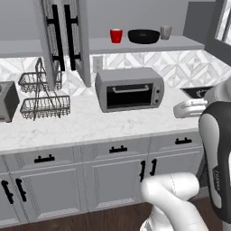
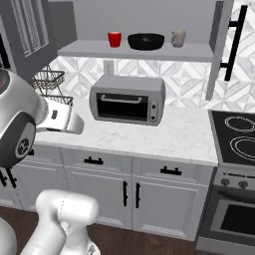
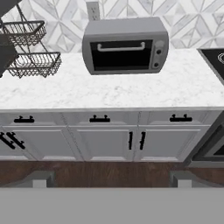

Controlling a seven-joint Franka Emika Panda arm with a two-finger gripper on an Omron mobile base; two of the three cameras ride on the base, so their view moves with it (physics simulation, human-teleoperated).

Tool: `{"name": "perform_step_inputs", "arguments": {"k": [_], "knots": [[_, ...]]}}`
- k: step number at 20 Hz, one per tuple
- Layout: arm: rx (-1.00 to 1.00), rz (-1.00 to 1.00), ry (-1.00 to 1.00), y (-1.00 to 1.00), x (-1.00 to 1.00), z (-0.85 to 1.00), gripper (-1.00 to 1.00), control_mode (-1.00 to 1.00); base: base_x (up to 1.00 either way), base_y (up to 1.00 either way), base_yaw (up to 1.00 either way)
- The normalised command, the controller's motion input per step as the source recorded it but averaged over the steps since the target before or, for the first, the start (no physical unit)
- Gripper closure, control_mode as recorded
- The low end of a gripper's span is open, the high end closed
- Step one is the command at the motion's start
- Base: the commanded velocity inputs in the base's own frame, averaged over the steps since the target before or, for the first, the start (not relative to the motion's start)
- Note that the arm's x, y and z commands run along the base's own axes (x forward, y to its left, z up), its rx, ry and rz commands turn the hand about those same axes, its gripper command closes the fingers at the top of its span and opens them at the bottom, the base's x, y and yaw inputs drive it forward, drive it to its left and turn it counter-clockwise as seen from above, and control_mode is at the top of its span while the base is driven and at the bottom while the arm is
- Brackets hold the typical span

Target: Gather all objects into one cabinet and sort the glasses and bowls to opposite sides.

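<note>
On the open upper cabinet's shelf (image 1: 189, 43) (image 2: 191, 51) stand a red cup (image 1: 116, 35) (image 2: 114, 39), a wide black bowl (image 1: 143, 36) (image 2: 146, 41) and a grey-beige cup (image 1: 165, 32) (image 2: 178, 38). The red cup is left of the bowl and the grey-beige cup right of it. My gripper (image 3: 111, 178) is open, its fingertips (image 3: 41, 178) far apart with nothing between them. It hangs back from the counter, well below the shelf, and faces the lower cabinets and the toaster oven (image 3: 125, 45).
The toaster oven (image 1: 129, 89) (image 2: 128, 99) sits on the marble counter (image 1: 81, 124) under the shelf. A two-tier wire basket (image 1: 43, 92) and a toaster (image 1: 6, 101) stand to the left, a stove (image 2: 239, 139) to the right. Open cabinet doors (image 1: 58, 36) (image 2: 226, 45) hang at both sides.
</note>
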Motion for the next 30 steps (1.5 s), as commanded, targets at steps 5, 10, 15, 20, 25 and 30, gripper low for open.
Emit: {"name": "perform_step_inputs", "arguments": {"k": [5,10,15,20,25,30], "knots": [[0.00,0.00,0.00,0.00,0.00,0.00,-1.00,1.00,-0.33,0.71,0.00],[0.00,0.00,0.00,0.00,0.00,0.00,-1.00,1.00,-0.27,0.94,0.00],[0.00,0.00,0.00,0.00,0.00,0.00,-1.00,1.00,-0.42,0.92,0.00],[0.00,0.00,0.00,0.00,0.00,0.00,-1.00,1.00,-0.40,0.89,0.00],[0.00,0.00,0.00,0.00,0.00,0.00,-1.00,1.00,0.00,0.72,0.01],[0.00,0.00,0.00,0.00,0.00,0.00,-1.00,1.00,0.28,0.55,0.05]]}}
